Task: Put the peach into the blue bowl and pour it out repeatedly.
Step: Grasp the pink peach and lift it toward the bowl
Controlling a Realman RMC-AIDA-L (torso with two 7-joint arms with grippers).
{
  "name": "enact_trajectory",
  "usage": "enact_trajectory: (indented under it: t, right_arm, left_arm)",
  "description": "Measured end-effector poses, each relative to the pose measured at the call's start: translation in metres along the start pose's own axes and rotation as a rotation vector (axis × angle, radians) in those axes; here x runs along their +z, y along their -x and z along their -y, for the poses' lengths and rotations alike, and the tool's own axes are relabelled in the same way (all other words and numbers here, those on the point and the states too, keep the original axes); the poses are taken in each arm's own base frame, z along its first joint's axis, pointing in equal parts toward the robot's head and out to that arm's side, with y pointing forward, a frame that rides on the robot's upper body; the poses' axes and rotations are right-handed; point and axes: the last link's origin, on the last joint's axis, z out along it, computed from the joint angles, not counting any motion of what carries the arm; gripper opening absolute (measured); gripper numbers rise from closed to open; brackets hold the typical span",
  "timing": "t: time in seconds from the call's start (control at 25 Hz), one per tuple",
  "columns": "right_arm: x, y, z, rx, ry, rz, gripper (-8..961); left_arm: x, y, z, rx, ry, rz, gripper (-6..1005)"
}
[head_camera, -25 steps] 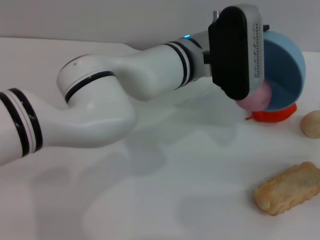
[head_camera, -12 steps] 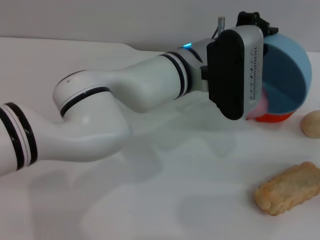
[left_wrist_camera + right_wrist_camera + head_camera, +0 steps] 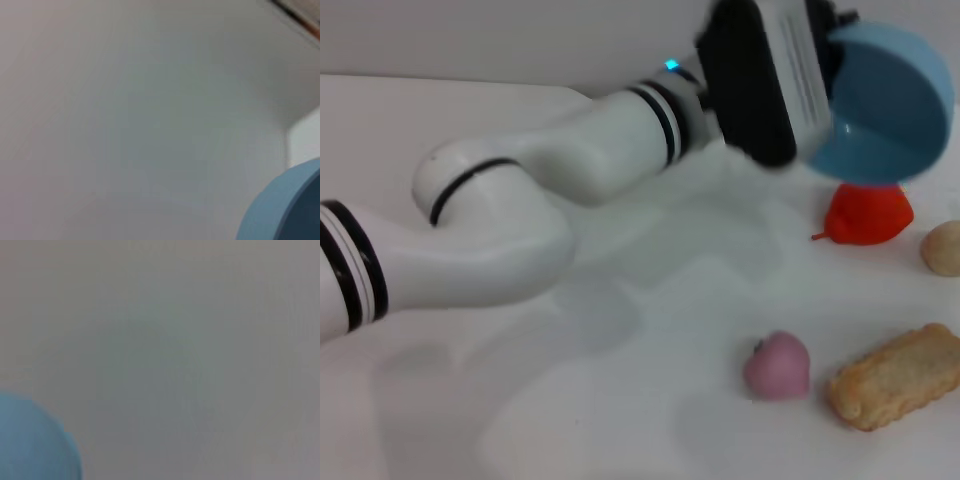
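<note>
Peach now out of the bowl, lying on the surface beside the biscuit. Left end effector holds bowl raised, tipped; finger spread unclear. Pour done; reload next.

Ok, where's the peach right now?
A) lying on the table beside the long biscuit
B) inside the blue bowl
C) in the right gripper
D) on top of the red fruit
A: the peach lies on the table next to the biscuit, while the left gripper holds the blue bowl tipped and raised above the red fruit.
</note>
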Motion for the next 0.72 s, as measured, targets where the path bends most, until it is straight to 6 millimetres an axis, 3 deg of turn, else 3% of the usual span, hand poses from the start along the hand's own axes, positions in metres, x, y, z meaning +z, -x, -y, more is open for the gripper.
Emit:
enact_trajectory:
  t: [0.2,0.4,0.6,0.72]
  right_arm:
    - [0.014,-0.006,-0.017,0.116,0.07,-0.046,675]
    - [0.025,-0.009,-0.037,0.217,0.239,-0.197,675]
    - [0.032,0.001,-0.053,0.291,0.414,-0.429,675]
    - [0.032,0.01,-0.061,0.329,0.488,-0.555,672]
  left_arm:
    - [0.001,0.027,0.029,-0.335,-0.101,0.108,-1]
    - [-0.004,0.073,0.058,-0.662,-0.154,0.276,-1]
    - [-0.012,0.106,0.066,-0.804,-0.14,0.406,-1]
    - [-0.017,0.114,0.065,-0.837,-0.144,0.43,-1]
